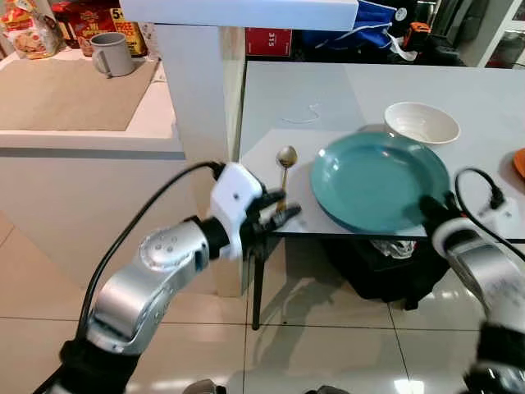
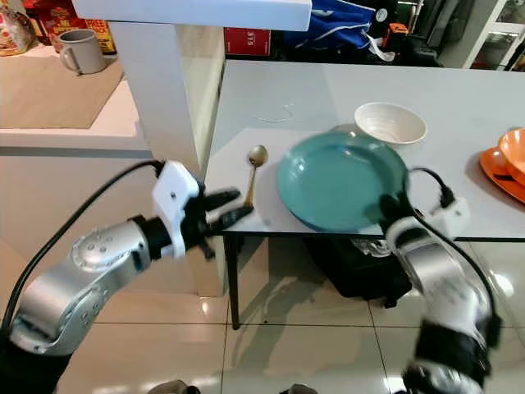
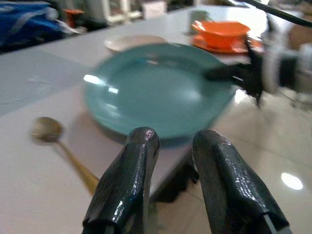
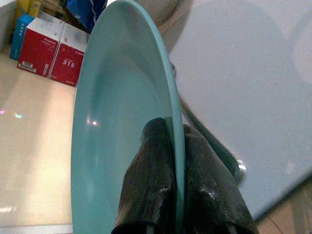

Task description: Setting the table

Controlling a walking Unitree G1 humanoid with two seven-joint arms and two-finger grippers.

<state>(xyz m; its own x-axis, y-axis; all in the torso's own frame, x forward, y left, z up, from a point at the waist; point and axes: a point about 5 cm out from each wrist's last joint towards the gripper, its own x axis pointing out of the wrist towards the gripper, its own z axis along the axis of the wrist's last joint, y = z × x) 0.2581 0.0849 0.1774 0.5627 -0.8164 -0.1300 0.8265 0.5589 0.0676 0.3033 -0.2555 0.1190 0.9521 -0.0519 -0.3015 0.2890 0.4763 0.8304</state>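
A teal plate (image 1: 373, 176) is held up above the grey table's (image 1: 328, 98) front edge, its near rim sticking out past the edge. My right gripper (image 4: 170, 127) is shut on that near rim, one finger above and one below. A gold spoon (image 1: 285, 160) lies left of the plate with its handle pointing toward me. My left gripper (image 1: 283, 207) hovers at the table edge by the end of the handle. It is open, and its fingers (image 3: 129, 180) hold nothing. A white bowl (image 1: 422, 122) stands just behind the plate.
An orange bowl on an orange plate (image 2: 504, 156) stands at the table's right side. A white pillar (image 1: 193, 90) and a low counter with a tan mat (image 1: 70, 94) and a grey mug (image 1: 111, 54) rise on the left. A black bag (image 1: 381, 267) lies under the table.
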